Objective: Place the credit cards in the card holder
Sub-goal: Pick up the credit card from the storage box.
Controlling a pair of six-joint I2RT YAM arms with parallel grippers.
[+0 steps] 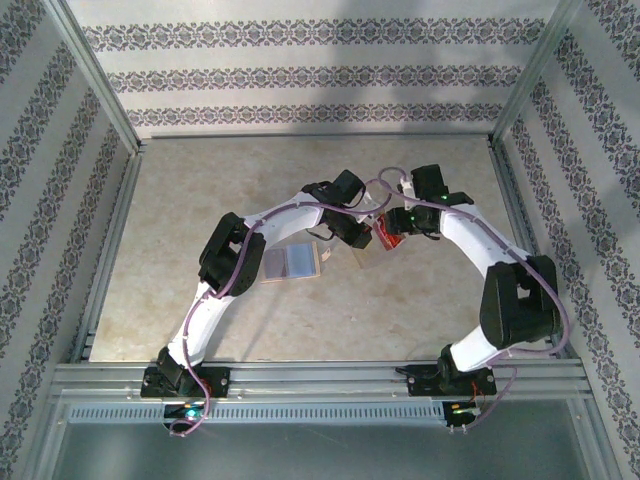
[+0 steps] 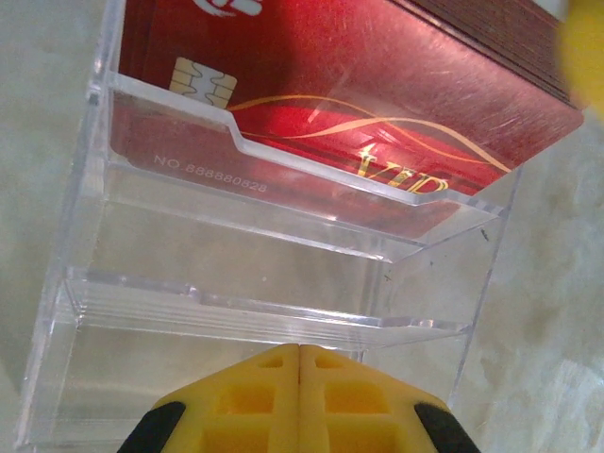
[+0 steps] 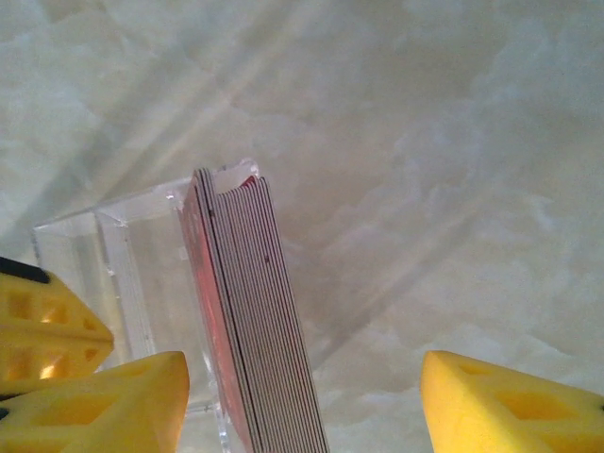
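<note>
Thin red rectangular plastic cards (image 3: 255, 330), judged stiff and slick, are best pinched across their faces by the open right claw (image 3: 302, 406); left claw (image 2: 300, 396) closed.

The red credit cards (image 2: 359, 85) stand stacked on edge in a clear case (image 2: 236, 283). The card holder (image 1: 290, 262) lies open and flat at their 9 o'clock.

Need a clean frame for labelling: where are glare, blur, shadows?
Left wrist: credit cards sharp, glare on the clear case, yellow blob top right defocused. Right wrist: card edges crisp, right gripper jaws soft. Top external: soft arm shadows on the table.
</note>
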